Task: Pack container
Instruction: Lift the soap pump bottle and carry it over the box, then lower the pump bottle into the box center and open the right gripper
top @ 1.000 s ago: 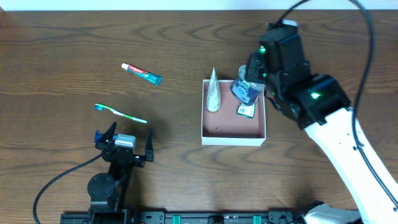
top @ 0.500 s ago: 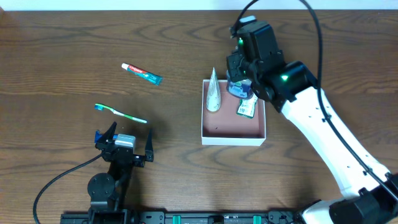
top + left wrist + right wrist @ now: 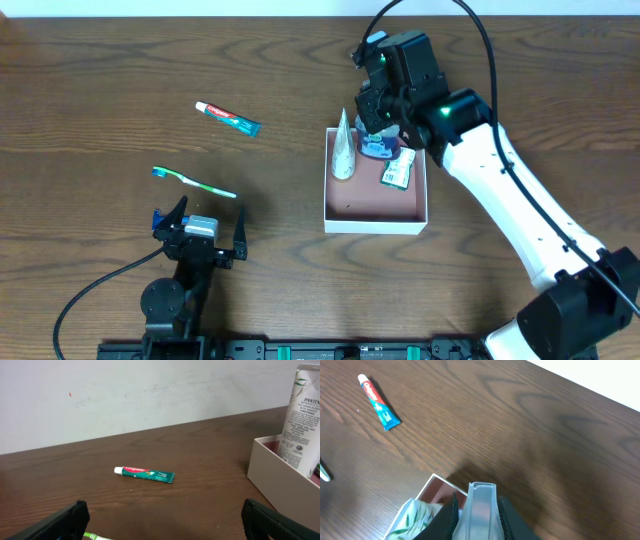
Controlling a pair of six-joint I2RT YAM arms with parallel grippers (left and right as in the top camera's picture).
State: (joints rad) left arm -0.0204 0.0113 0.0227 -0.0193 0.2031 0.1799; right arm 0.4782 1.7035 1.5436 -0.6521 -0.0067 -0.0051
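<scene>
The container (image 3: pixel 372 203), a shallow white box with a pink floor, sits right of centre. Inside it a white Pantene tube (image 3: pixel 343 146) stands at the back left, and a small green packet (image 3: pixel 397 172) lies at the back right. My right gripper (image 3: pixel 383 128) hovers over the container's back edge, shut on a translucent bluish bottle (image 3: pixel 377 149). In the right wrist view that bottle (image 3: pixel 481 507) is pinched between the black fingers, above the container's corner (image 3: pixel 436 481). My left gripper (image 3: pixel 199 234) rests open near the front left, holding nothing.
A Colgate toothpaste tube (image 3: pixel 227 118) lies on the wood at the back left, and a green toothbrush (image 3: pixel 194 181) lies just beyond the left gripper. The left wrist view shows the toothpaste (image 3: pixel 145 473) ahead and the container wall (image 3: pixel 272 474) at the right.
My right arm has swung left with the translucent bottle, from the container's back right corner to over its back edge beside the white tube. The left arm has stayed still.
</scene>
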